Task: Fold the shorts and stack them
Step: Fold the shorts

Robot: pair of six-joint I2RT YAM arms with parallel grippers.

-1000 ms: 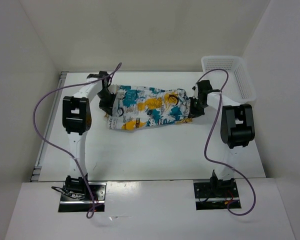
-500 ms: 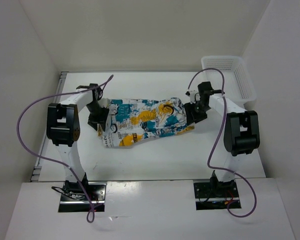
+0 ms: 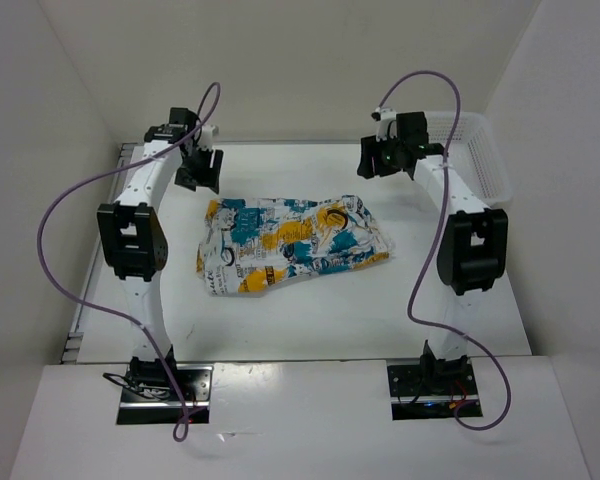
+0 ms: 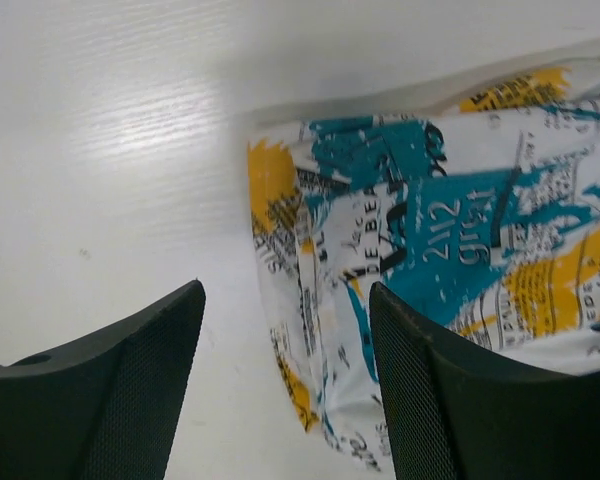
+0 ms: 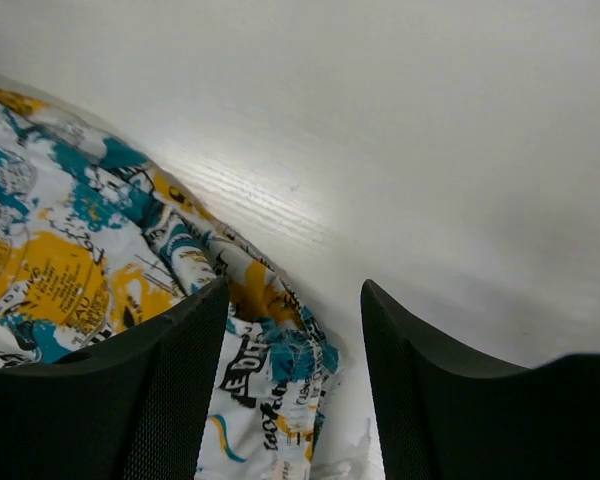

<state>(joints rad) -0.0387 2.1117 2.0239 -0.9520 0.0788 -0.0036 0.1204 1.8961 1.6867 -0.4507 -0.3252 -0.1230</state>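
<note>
White printed shorts (image 3: pixel 292 243) lay crumpled on the worktop (image 3: pixel 310 310); the left claw (image 3: pixel 199 172) and right claw (image 3: pixel 372 160) hung beyond them, both wide apart, gripping nothing.

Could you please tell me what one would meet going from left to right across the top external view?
Left gripper, open → printed shorts, lying loose with neither gripper touching them → right gripper, open → white mesh basket at the far right.

Cloth on white
Soft matt cloth shorts (image 3: pixel 295 245); faintly glossy white table (image 4: pixel 100 120); my claw pads (image 4: pixel 130 400) dimpled black.
</note>
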